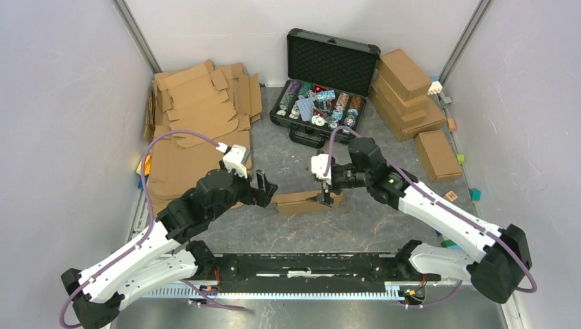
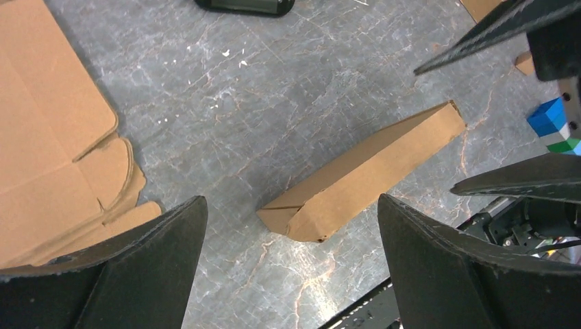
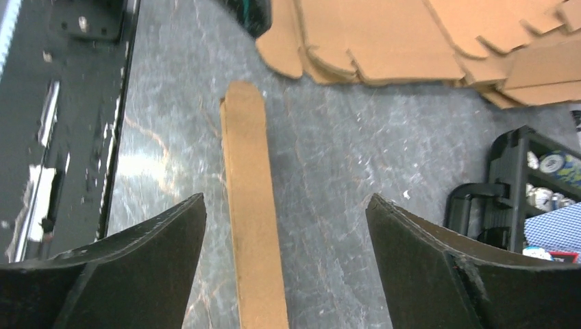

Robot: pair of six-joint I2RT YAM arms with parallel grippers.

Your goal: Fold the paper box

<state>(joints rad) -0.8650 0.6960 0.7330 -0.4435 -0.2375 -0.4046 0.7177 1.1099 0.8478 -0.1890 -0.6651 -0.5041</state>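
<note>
The paper box (image 1: 301,201) lies on the grey table between my two grippers as a long, narrow, folded strip of brown cardboard. In the left wrist view it (image 2: 363,171) lies diagonally just beyond my fingers, its near end pointed. In the right wrist view it (image 3: 253,205) runs lengthwise between my fingers, closer to the left one. My left gripper (image 1: 264,188) (image 2: 291,202) is open and empty at the box's left end. My right gripper (image 1: 327,199) (image 3: 286,199) is open over the box's right end, not touching it.
A stack of flat cardboard blanks (image 1: 199,130) lies at the back left. An open black case of poker chips (image 1: 322,82) stands at the back centre. Finished brown boxes (image 1: 408,96) are piled at the back right, with small coloured blocks (image 1: 475,195) nearby. The arm rail (image 1: 308,267) runs along the near edge.
</note>
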